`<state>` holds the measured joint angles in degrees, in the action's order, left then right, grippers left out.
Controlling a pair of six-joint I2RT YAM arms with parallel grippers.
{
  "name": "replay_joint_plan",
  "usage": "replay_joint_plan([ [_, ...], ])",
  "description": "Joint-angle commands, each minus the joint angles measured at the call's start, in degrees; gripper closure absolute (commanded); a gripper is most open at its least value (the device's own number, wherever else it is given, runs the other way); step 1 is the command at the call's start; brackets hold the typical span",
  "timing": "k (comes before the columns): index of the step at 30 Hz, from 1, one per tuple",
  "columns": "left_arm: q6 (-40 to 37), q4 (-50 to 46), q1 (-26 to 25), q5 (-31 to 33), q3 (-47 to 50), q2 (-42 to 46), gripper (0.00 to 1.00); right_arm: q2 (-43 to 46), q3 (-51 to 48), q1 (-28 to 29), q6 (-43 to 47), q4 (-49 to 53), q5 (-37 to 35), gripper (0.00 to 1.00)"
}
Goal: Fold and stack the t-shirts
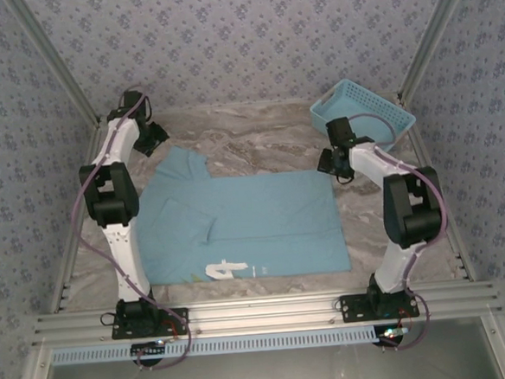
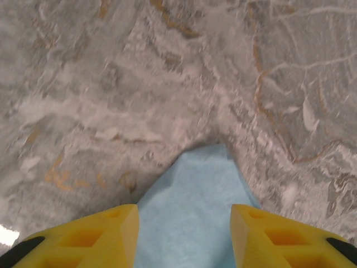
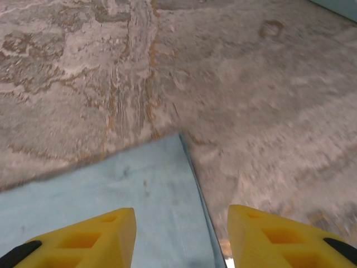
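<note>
**Both tools spread over a flat shirt**

Here we are: the sky-blue shirt lies flat in the middle of the marbled bench, between the two arms, with its white lettering at the near edge. One sleeve pokes out at the far left corner, and a flap of cloth lies folded over on the left side.

The left tool hangs right at that far left sleeve. On its wrist camera the yellow fingers stand spread with nothing pinched, and a pointed tip of blue cloth lies on the bench below the gap.

Over on the other side, the right tool sits just beside the shirt's far right corner. Its wrist camera shows the jaws apart too, and empty, with that square corner of the shirt flat on the bench under them.

Behind the right arm, in the far right corner, there's a light-blue lattice basket, well apart from the shirt.
</note>
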<state>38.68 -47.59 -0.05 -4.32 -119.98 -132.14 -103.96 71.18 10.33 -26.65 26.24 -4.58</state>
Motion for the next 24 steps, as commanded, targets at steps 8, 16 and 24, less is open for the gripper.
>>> replay_joint_plan([
  [8,-3.6,-5.2,0.2,-3.5,-10.1,-6.8,0.51,-13.3,12.3,0.2,2.5,6.7,-3.6,0.57],
  [16,-5.2,-9.9,0.2,-3.3,-15.7,-10.8,0.5,-17.2,15.5,0.6,1.3,10.9,-3.4,0.72],
  [24,-7.3,-10.4,-1.4,-1.4,-16.6,-12.4,0.47,-17.0,16.3,0.9,0.7,12.2,-4.2,0.97],
])
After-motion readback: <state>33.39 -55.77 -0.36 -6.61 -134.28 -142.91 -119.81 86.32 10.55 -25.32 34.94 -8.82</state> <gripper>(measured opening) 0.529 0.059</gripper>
